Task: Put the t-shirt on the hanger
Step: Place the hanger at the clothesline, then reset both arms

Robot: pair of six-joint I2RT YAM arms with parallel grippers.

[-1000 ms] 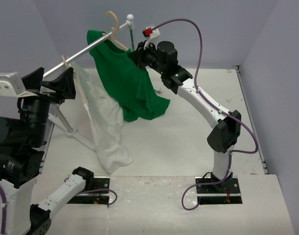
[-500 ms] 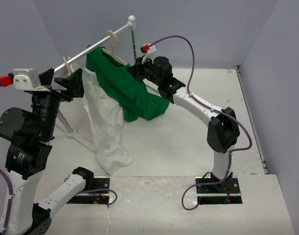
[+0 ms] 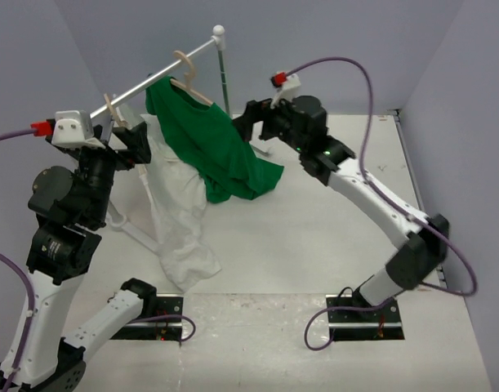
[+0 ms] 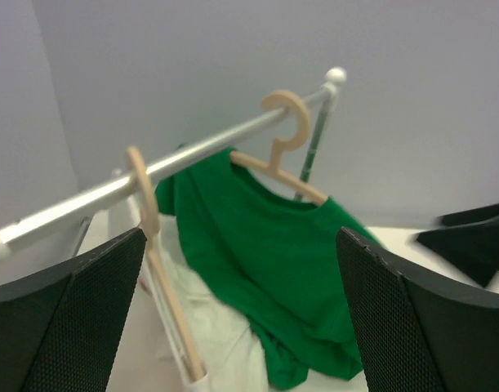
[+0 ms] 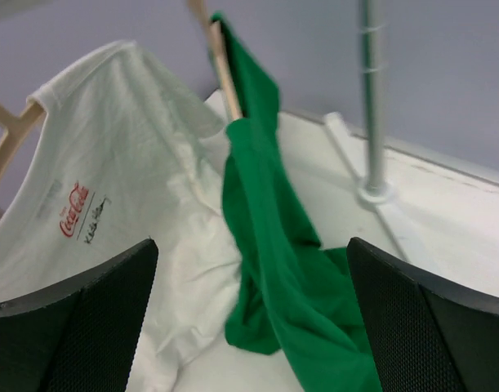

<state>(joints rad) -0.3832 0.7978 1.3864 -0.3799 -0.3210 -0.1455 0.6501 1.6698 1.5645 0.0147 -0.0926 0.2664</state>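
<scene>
The green t-shirt (image 3: pixel 207 143) hangs on the pale wooden hanger (image 3: pixel 186 72), whose hook sits over the metal rail (image 3: pixel 135 88). The shirt's lower part bunches on the table. My right gripper (image 3: pixel 249 124) is open just right of the shirt's shoulder, a little apart from it. The right wrist view shows its wide fingers (image 5: pixel 77 318) with the t-shirt (image 5: pixel 269 245) beyond them, nothing between. My left gripper (image 3: pixel 133 137) is open at the rail's left. In the left wrist view the hanger (image 4: pixel 283 139) and t-shirt (image 4: pixel 265 245) lie ahead of its fingers (image 4: pixel 69 318).
A second wooden hanger (image 4: pixel 155 253) carries a white garment (image 3: pixel 180 220) left of the green shirt; that garment (image 5: pixel 118 204) has a red logo. The rack's upright post (image 5: pixel 370 106) stands behind on a white base. Grey walls enclose the white table (image 3: pixel 331 212).
The hanger's hook came down onto the rail. My right gripper opened, let go at the shirt's shoulder and drew back to the right. The left arm came down and moved slightly right.
</scene>
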